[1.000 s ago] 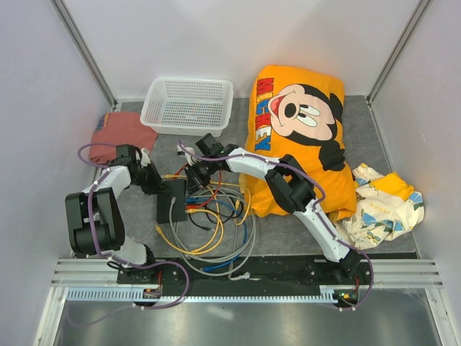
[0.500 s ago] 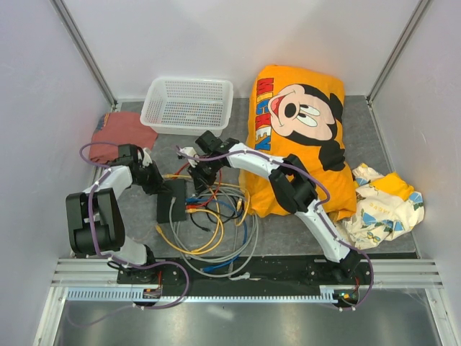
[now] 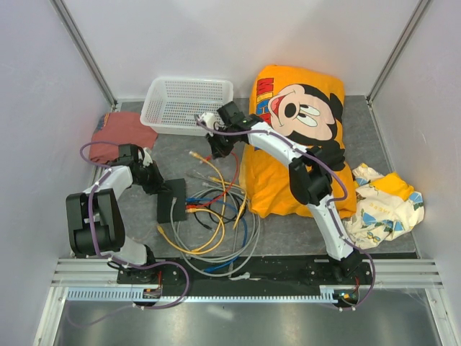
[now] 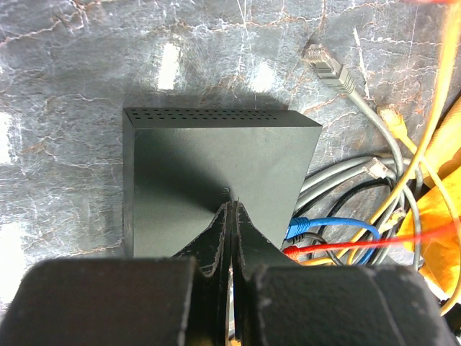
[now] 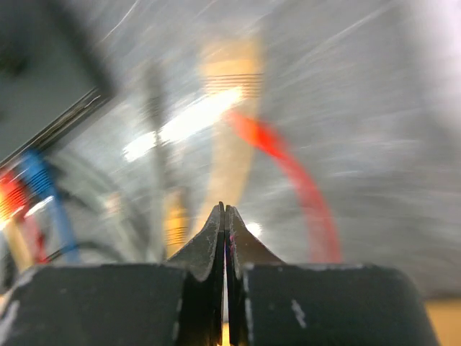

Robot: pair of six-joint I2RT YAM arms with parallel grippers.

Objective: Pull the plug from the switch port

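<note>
at the near edge of the surface we see both arm bases bolted side by side. the left arm [image 3: 94,216] folds back on itself: its upper link rises to a bulky elbow by the left edge, then the forearm runs away from us and bends in toward the middle, with the left gripper [image 3: 158,184] pointed down and rightwards. its fingers are pressed together with nothing between them, and in the left wrist view the tips touch the top face of the switch [image 4: 209,151] between its middle and its far edge. the switch lies flat, left of the middle of the surface, about halfway between the near and far edges, its row of sockets facing right. a blue plug [image 4: 297,229] and a red plug [image 4: 292,252] sit in that side. a grey plug [image 4: 324,63] and a yellow plug [image 4: 389,115] lie loose on the surface just beyond it. a tangle of cables [image 3: 216,234] loops from the switch toward the near edge.

the right arm [image 3: 310,184] climbs from its base over the orange cushion [image 3: 302,137], bends at the elbow, and stretches its forearm far and left, so the right gripper [image 3: 216,148] hangs well beyond the switch, close to the white basket [image 3: 189,104] at the far edge. its claw is closed tight. the right wrist view is smeared, and we cannot tell whether anything is pinched. a red cable [image 3: 232,169] runs up toward it.
</note>
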